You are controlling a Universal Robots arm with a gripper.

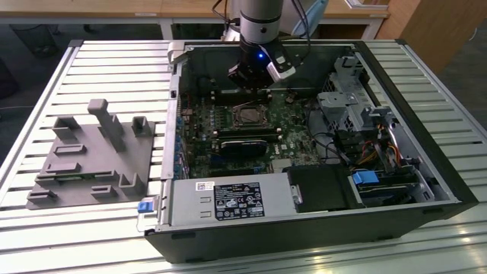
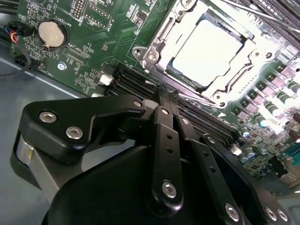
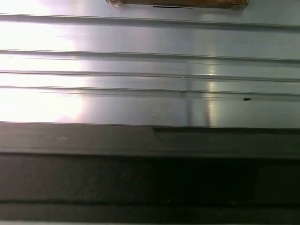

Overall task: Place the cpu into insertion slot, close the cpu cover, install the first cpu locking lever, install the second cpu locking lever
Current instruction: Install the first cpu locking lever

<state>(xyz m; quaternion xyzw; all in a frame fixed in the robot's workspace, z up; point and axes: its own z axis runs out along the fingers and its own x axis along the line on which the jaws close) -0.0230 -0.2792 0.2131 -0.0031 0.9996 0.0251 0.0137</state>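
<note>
Open PC case (image 1: 426,188) lies on a slatted metal table (image 1: 106,68), the arm reaching down into its far end. Gripper (image 1: 250,80) hangs over the green circuit board (image 1: 228,142), just behind the socket area and above it, not touching anything that shows.

In the second wrist view the gripper (image 2: 161,101) looks pressed together: black fingers (image 2: 166,140) meet at the tip w/ no visible gap and nothing pinched between them. Tip sits over the long black memory slots (image 2: 136,84), right beside the socket.

The cpu (image 2: 211,49) is seated in the insertion slot (image 2: 176,75), just past the fingertips; its metal top glares white. The cpu cover (image 2: 161,40) lies down flat around the chip, silver frame framing it on all sides. Thin metal rods run along the far side of the frame (image 2: 253,16), prob locking levers; cannot tell if latched.

In the exterior view the cpu (image 1: 249,116) and the cpu cover (image 1: 249,108) sit just in front of the gripper. Black heatsink block (image 1: 242,149) further forward, grey power supply (image 1: 228,202) at the near end of the case. Grey parts holder (image 1: 91,162) rests on the table well off to the side, outside the case. Coin battery (image 2: 51,33) on the board off to one side of the fingers.

The first wrist view shows table slats (image 3: 140,65) and a dark case edge (image 3: 140,154).
</note>
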